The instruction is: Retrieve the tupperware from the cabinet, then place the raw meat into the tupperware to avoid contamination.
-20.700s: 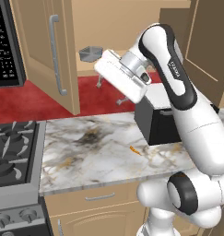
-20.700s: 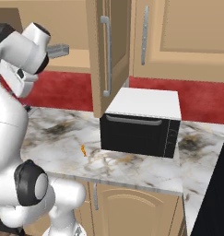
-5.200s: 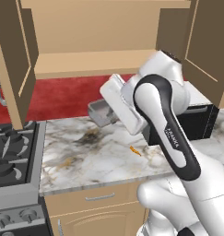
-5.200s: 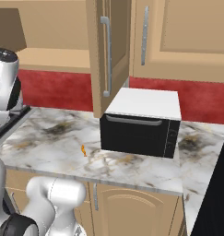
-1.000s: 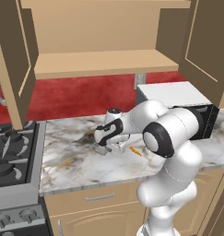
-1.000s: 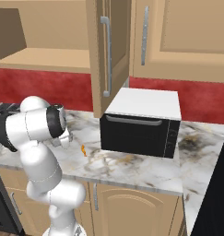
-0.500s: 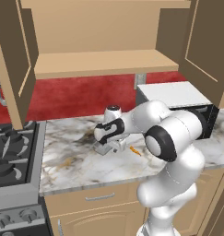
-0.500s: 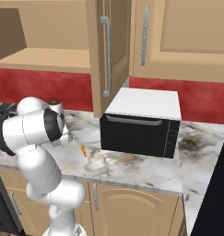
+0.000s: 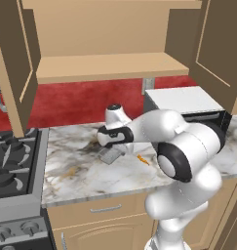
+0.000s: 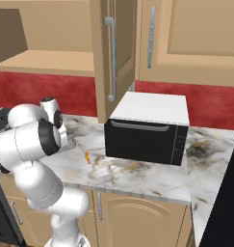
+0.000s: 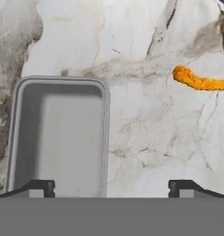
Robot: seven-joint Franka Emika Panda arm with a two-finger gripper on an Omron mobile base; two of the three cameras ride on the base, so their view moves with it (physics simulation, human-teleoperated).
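The tupperware [image 11: 58, 136] sits flat on the marble counter [image 9: 86, 171] with nothing inside it, while the cabinet [image 9: 105, 44] above stands open with both doors swung wide and its wooden shelf bare. The white arm [image 9: 159, 132] folds low and reaches left across the counter, wrist bent so the hand points straight down over the container, just left of the black microwave [image 10: 147, 130]. The jaws are spread wide and grip nothing, one tip over the tupperware's near end, and the raw meat [image 11: 198, 80] lies on the counter just beside it, to the right and apart from both tips.
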